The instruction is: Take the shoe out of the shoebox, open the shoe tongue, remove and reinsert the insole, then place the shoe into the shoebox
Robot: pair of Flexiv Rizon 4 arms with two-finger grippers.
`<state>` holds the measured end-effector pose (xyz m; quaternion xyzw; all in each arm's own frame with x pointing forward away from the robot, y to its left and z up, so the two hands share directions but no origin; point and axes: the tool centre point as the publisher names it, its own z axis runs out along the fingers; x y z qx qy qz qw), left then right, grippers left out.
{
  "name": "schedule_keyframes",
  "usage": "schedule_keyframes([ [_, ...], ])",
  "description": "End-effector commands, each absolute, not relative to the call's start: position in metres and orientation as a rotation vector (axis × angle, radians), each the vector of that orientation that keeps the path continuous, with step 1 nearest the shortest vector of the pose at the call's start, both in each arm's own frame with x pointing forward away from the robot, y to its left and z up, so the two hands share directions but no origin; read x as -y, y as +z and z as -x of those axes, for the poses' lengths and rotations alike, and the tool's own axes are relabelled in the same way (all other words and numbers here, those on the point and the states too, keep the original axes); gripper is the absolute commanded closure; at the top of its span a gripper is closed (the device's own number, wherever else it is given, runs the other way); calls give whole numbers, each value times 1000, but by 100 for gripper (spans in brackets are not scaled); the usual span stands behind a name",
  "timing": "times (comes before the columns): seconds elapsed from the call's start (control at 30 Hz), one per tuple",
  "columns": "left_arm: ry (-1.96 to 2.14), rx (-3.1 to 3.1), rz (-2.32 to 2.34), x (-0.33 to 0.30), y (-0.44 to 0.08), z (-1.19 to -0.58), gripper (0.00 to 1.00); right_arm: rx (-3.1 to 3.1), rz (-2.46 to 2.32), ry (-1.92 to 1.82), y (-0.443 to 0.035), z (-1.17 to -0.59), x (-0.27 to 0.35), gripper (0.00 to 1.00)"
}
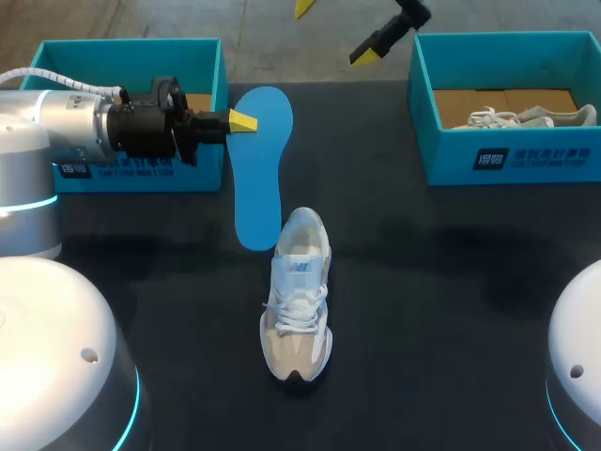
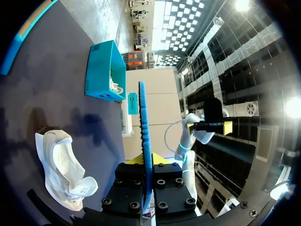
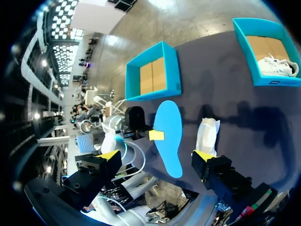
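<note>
While insole is out: flat blue foam insole (image 1: 260, 178) pinched at one end between left gripper (image 1: 242, 120) fingers; far end perhaps off the table.
Shoe: white-and-beige laced sneaker (image 1: 299, 301) unboxed, just beside the insole's free end.
Other arm: right gripper (image 1: 333, 28) spread, empty, well apart.
Remaining: reinsert insole, box sneaker.

Right arm (image 1: 410, 13) cut off above, left shoebox (image 1: 122, 45) partly behind left arm (image 1: 66, 122)

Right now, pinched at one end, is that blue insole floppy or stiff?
Probably fairly stiff: the blue insole looks straight edge-on ahead of the left fingers, with no visible droop. Likely light, being so thin. That thinness suggests it would flex if pushed.
</note>
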<state>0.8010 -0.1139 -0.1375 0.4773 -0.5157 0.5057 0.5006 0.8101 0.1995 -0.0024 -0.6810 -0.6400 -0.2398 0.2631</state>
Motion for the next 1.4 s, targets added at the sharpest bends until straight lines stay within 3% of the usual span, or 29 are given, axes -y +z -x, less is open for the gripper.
schedule_keyframes([
  [0.03,1221,1248,-1156,114,-137,-801,100,1857,1988,-477,4,-810,-215,0],
  [1.4,1221,1248,-1156,114,-137,-801,100,2077,2295,-101,-14,-817,-290,0],
])
